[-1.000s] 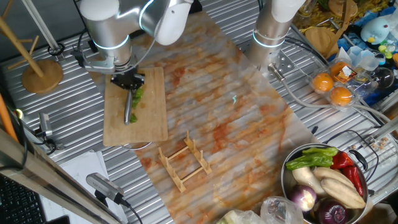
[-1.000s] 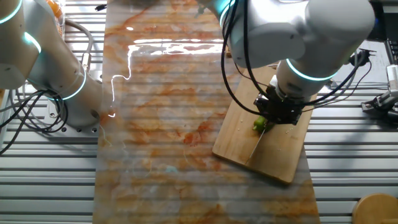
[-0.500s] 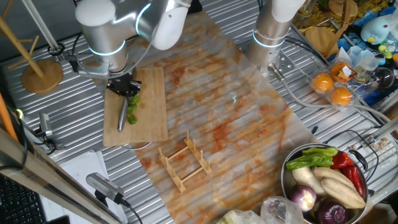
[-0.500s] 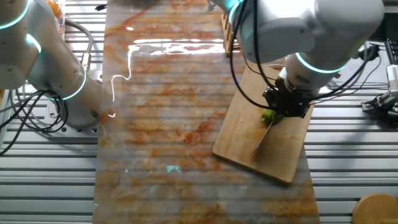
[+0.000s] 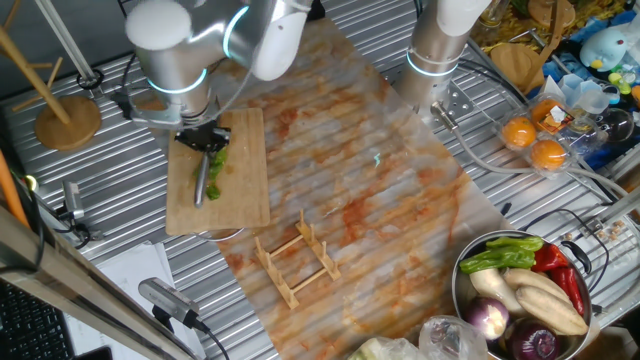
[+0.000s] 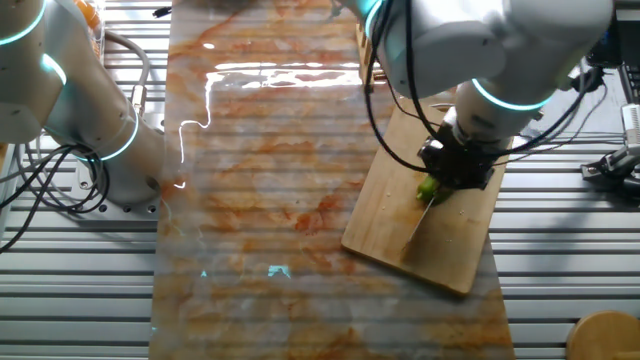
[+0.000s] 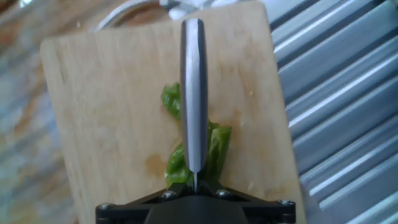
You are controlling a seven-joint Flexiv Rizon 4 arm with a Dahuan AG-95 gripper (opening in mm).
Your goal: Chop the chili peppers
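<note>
The bright green chili pepper (image 7: pixel 214 146) lies on the wooden cutting board (image 7: pixel 112 106), partly under the blade. It also shows in one fixed view (image 5: pixel 215 168) and the other fixed view (image 6: pixel 428 187). My gripper (image 5: pixel 201 139) is shut on a knife (image 7: pixel 193 93), whose steel blade points away from the hand along the board and crosses the pepper. In the other fixed view the gripper (image 6: pixel 456 167) hangs over the board (image 6: pixel 385 215) and the blade (image 6: pixel 421 222) slants down to the lower left.
A wooden rack (image 5: pixel 297 258) stands near the board. A metal bowl (image 5: pixel 466 300) of mixed vegetables is at the lower right. Oranges (image 5: pixel 533 142) lie at the right. A second arm's base (image 5: pixel 437 50) stands at the back. A wooden stand (image 5: pixel 68 120) is at the left.
The gripper with the knife shifted along the board over the pepper, and is still moving; the blade now lies across the pepper a little further along than a second ago.
</note>
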